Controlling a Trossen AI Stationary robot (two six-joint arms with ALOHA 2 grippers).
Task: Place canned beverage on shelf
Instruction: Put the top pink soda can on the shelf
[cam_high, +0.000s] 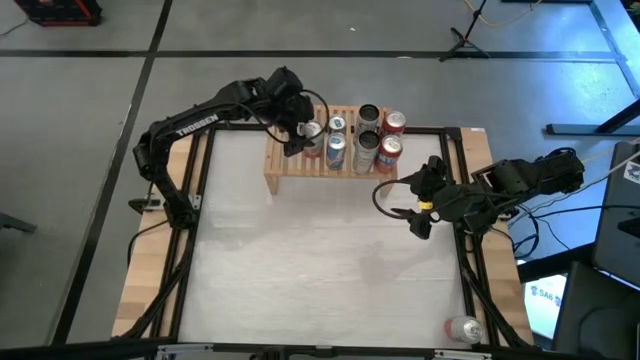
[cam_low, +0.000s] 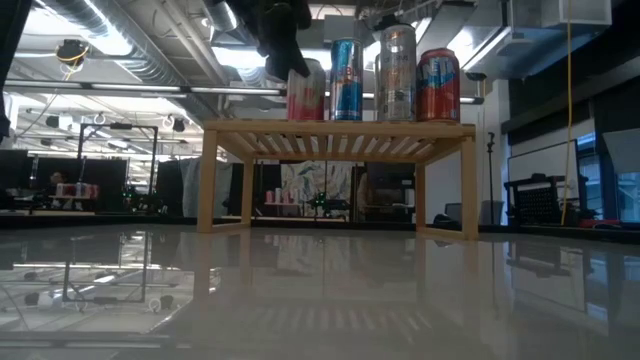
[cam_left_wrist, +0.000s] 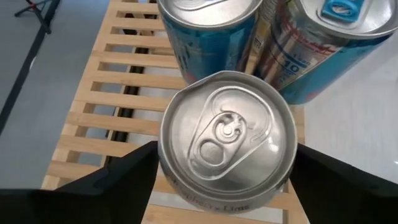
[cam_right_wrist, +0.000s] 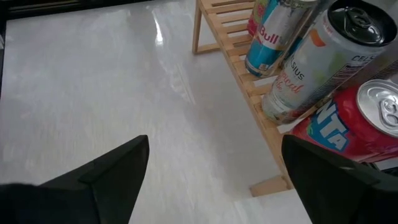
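The light-wood shelf (cam_high: 300, 160) stands at the table's far side, its legs on the table, and also shows in the low view (cam_low: 340, 135). Several cans (cam_high: 365, 135) stand on its slats. My left gripper (cam_high: 306, 132) is over the shelf's left part, opening around a pink-and-white can (cam_low: 307, 92), whose silver top shows in the left wrist view (cam_left_wrist: 227, 134). My right gripper (cam_high: 416, 203) is open and empty, just off the shelf's right end, high over the table (cam_right_wrist: 214, 177). My left gripper is letting go of the pink-and-white can, its two fingers by opposite sides of its wall just under the top rim (cam_left_wrist: 163, 168). The fingers (cam_left_wrist: 127, 177) come from above, pointing down. The can is upright, its base at the slats; whether it rests there I cannot tell.
A blue can (cam_low: 346, 80), a tall silver can (cam_low: 397, 72) and a red can (cam_low: 438, 85) stand close to the right of the pink-and-white can. Another can (cam_high: 462, 328) lies at the table's near right corner. The white table top (cam_high: 320, 260) spreads in front of the shelf.
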